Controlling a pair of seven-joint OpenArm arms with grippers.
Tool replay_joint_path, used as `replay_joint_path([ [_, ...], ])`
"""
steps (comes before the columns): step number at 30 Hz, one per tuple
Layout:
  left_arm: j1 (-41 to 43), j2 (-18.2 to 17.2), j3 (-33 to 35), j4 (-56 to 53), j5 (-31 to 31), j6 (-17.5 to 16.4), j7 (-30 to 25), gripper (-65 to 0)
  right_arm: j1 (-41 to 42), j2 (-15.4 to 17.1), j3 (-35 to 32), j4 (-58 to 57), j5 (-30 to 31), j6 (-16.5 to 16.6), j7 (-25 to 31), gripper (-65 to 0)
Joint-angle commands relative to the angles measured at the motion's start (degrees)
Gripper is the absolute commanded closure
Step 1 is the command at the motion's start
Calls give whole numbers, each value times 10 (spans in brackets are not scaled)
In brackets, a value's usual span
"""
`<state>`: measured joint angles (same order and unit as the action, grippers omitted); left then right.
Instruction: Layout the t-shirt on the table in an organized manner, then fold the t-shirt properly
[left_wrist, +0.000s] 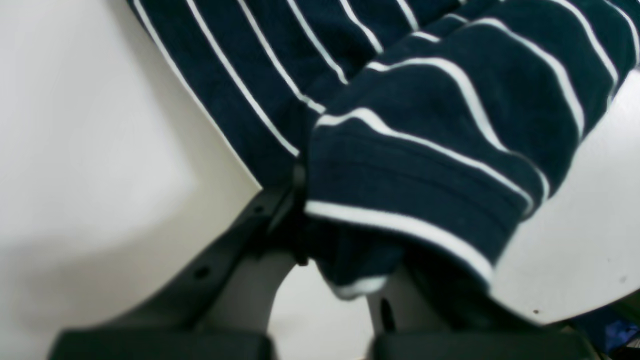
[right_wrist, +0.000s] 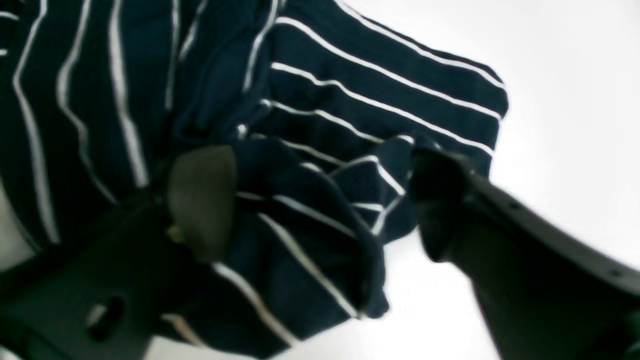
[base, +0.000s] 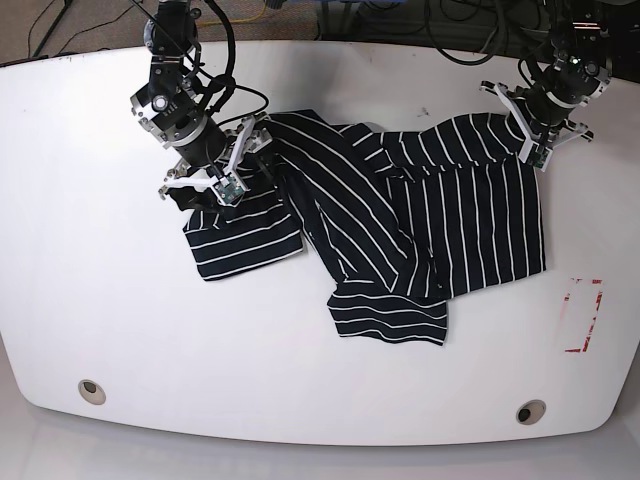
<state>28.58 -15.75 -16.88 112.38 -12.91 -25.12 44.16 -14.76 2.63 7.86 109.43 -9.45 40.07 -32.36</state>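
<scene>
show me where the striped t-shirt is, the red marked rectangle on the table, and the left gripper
t-shirt (base: 480, 215), base view, flat body panel.
red-marked rectangle (base: 585, 315), base view, middle of the marking near the table's edge.
left gripper (left_wrist: 325, 250), left wrist view, between the fingertips, shut on the t-shirt.

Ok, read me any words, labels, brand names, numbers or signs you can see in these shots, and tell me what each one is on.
No readable text in any view.
The t-shirt: only white stripes, no print or label showing.
The table: a red-marked rectangle near its edge, outline only, no letters or numbers.
The arms in the base view: any markings too small to read.
</scene>
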Motion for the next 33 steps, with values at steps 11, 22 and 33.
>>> replay_joint_path([
  [11, -1, -6, -3, 8, -1, 1, -8, 0, -6, -6, -6, 9, 6, -1, 12, -331],
  [22, -1, -6, -3, 8, -1, 1, -8, 0, -11, -7, -8, -13, 6, -1, 12, -333],
  [33, -1, -6, -3, 8, -1, 1, -8, 0, -4, -7, -9, -30, 6, -1, 13, -333],
])
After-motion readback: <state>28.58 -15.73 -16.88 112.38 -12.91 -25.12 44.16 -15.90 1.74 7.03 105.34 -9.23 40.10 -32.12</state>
